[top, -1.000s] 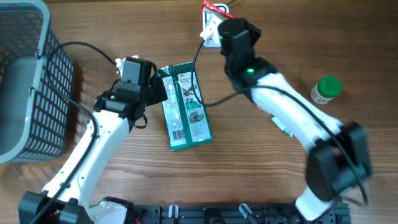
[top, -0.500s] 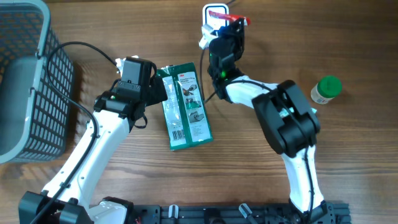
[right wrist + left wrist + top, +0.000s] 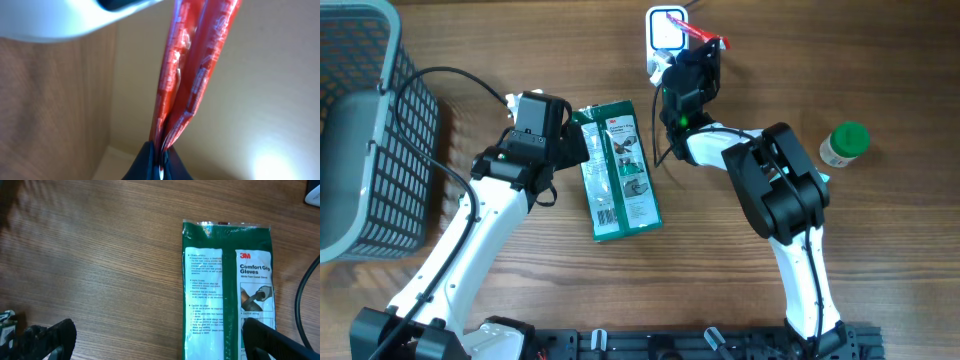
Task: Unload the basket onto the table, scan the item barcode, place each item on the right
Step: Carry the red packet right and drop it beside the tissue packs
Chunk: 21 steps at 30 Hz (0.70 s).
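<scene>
Well, at the very tips of the right gripper (image 3: 160, 169), the two dark fingers are pressed together on the bottom edge of a thin red crinkled plastic packet (image 3: 186, 75), which stands up beyond them as a flat, folded strip. Pinching it by one edge looks deliberate: it leaves most of the printed film free to be turned toward a reader. Just past the packet's far end sits the white rounded plastic barcode scanner (image 3: 664, 28), its window beside the red tip in the overhead view. Whether the two touch cannot be told. The packet is glossy and creased, with blurred pale print along it and no barcode legible from the wrist view, so I judge the scan as being attempted, not confirmed.

On the other arm, the left gripper (image 3: 157, 330) hovers with its black fingers (image 3: 47, 337) spread wide, holding nothing. Ahead of them, toward one fingertip, a flat green plastic pack of 3M gloves (image 3: 227, 280) lies face up on the wooden table (image 3: 90, 255), probably parked there for its own turn. Well apart from the right fingers, off to their side, stands a small green-capped bottle (image 3: 844, 142).
</scene>
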Tool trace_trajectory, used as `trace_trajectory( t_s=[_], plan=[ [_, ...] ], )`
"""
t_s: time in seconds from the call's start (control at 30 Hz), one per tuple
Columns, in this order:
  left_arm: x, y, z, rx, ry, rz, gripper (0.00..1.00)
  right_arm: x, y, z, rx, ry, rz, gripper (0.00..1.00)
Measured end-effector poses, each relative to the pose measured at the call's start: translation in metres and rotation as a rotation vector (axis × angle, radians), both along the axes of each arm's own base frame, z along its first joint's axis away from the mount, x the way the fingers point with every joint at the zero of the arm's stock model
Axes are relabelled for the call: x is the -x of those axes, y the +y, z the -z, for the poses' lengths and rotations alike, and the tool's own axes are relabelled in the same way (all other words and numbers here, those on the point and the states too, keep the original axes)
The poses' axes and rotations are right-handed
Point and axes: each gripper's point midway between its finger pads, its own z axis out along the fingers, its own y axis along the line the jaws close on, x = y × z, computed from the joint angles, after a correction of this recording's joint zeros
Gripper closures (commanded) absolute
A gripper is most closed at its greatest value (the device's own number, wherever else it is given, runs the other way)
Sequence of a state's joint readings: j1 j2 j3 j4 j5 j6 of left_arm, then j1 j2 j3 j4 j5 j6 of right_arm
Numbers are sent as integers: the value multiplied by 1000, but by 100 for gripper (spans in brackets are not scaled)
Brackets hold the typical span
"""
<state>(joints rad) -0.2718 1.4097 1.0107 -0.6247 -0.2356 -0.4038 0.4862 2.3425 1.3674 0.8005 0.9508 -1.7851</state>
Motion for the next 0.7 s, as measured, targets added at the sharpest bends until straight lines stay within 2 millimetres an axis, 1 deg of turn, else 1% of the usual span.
trace_trajectory(
  t_s=[0.1,0.13,0.17,0.2,0.27,0.3,0.33,0.37,0.4,0.43,0.5,0.53,0.57,0.67,0.7],
  plan=[
    [0,0,0,0,1,0,0,7,0,-10,-45,48,2,96],
    [0,0,0,0,0,-1,0,12,-1,-19,-68,74,5,96],
    [0,0,0,0,-1,-1,0,20,-3,-37,-129,77,11,96],
    [0,0,0,-1,0,0,0,26,-4,-48,-173,93,13,96],
    [0,0,0,0,-1,0,0,53,-11,-74,-331,144,28,96],
    [0,0,0,-1,-1,-1,0,64,-13,-83,-409,156,31,96],
    [0,0,0,-2,0,-1,0,81,-16,-90,-515,191,41,96],
    [0,0,0,-2,-2,-2,0,94,-18,-92,-676,184,83,96],
    [0,1,0,-3,0,-2,0,109,-22,-99,-777,223,87,96],
    [0,0,0,-2,-1,-1,0,124,-25,-92,-901,291,132,96],
    [0,1,0,-3,1,-2,0,156,-38,-61,-1103,440,290,96],
    [0,0,0,-2,-1,-2,0,165,-43,-48,-1177,482,359,96],
    [0,0,0,-2,-1,-2,0,177,-50,-31,-1255,531,447,96],
    [0,0,0,-2,-1,-1,0,203,-66,16,-1400,604,659,96],
    [0,0,0,-3,-1,-2,0,209,-70,27,-1426,616,706,96]
  ],
)
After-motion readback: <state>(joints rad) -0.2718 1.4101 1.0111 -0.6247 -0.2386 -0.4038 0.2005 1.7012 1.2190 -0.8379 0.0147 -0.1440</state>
